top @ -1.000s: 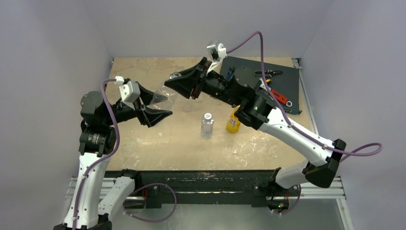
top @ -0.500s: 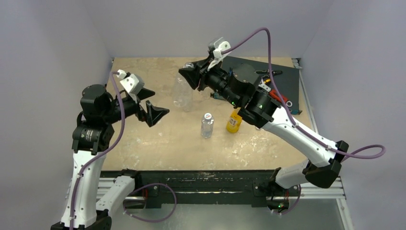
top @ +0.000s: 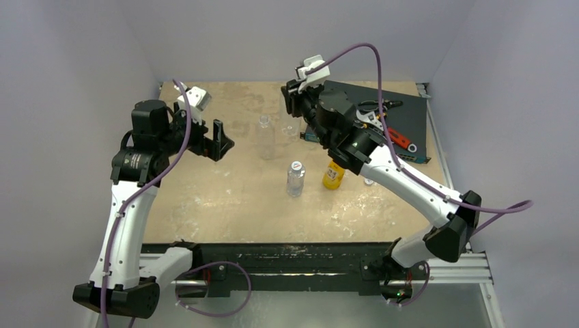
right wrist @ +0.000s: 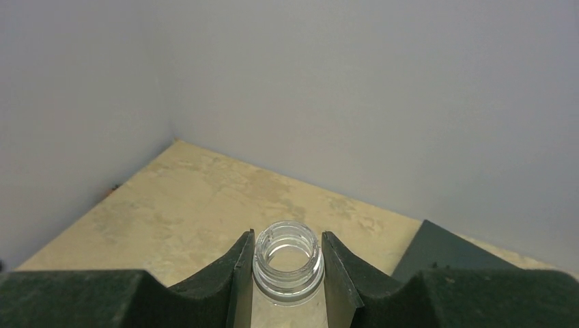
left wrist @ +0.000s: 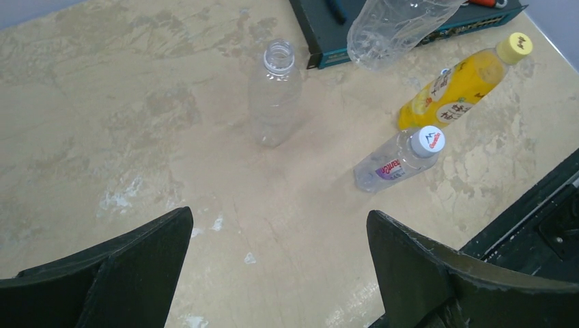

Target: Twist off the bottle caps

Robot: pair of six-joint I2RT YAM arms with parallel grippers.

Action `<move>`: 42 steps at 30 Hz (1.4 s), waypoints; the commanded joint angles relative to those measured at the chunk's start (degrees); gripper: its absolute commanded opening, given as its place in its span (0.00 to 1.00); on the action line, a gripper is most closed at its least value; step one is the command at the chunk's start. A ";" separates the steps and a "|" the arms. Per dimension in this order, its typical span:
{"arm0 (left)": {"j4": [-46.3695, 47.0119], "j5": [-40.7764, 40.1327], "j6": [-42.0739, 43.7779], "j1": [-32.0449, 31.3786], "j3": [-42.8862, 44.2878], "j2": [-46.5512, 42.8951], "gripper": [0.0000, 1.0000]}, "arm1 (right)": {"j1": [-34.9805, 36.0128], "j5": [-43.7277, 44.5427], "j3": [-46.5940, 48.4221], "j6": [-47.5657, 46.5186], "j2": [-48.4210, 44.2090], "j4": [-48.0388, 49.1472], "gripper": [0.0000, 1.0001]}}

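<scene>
Right end effector (right wrist: 287,240): clenched on the open neck of a clear bottle (right wrist: 287,272), one finger on each side of the threads. This bottle carries no cap. In the left wrist view it hangs tilted in the air, over the near edge of the dark mat (top: 413,113) at the far right of the bench (top: 205,198).

Left end effector (left wrist: 278,225): released, fingers spread wide, raised above the left part of the bench and well apart from every bottle.

Standing upright on the bench:
- A second clear bottle (left wrist: 275,102), uncapped, mid-bench toward the back.
- A small clear bottle (left wrist: 389,167), nearer to me than the uncapped one. Its white cap with a blue mark (left wrist: 428,140) is on.
- The orange-yellow bottle (left wrist: 447,96), just to the right of the small one, not touching it. Its yellow cap (left wrist: 514,48) is on.

A red-handled tool (top: 399,140) lies on the mat.
</scene>
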 commanded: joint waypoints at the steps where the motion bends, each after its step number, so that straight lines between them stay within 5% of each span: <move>1: 0.34 -5.39 -0.31 -0.04 2.12 -0.16 1.00 | -4.22 3.56 -3.39 1.74 1.92 6.92 0.16; 27: 1.06 -4.37 3.30 -0.06 3.10 0.67 1.00 | -5.66 10.82 -13.40 9.52 19.32 25.09 0.19; 42: 2.01 -2.52 2.47 -0.04 5.24 0.90 1.00 | -5.64 10.79 -14.99 10.99 21.74 23.96 0.37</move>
